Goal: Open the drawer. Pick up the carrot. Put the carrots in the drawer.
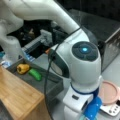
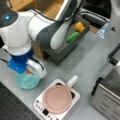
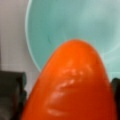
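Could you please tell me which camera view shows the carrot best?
The wrist view: the carrot fills the frame, between the gripper's dark fingers, above a teal plate. In a front view only an orange sliver shows under the gripper. Elsewhere the arm hides it.

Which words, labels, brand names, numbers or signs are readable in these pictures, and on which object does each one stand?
No text can be read in any view.
Induction cooker control panel: small dark marks in a front view, too blurred to read.
Arm's round cap: only a glowing blue light, no letters.
Drawer, teal plate and pink pan: no writing visible.
Carrot between the jaws in the wrist view: plain orange, no label.
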Tool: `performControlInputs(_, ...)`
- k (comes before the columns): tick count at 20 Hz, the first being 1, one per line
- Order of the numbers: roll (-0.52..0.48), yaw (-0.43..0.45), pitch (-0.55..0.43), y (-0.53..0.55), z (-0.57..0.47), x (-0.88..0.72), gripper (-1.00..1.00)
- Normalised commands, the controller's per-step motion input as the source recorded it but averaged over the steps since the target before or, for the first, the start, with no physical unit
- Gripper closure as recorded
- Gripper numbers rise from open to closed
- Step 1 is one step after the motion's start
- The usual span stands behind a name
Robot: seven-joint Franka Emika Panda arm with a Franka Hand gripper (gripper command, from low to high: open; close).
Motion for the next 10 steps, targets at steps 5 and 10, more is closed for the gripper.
performControlInputs(5,0.12,-0.168,0.044,0.09,0.09,-0.09,1.0)
performControlInputs(10,0.121,-0.17,0.022,0.06,0.1,-0.23,1.0)
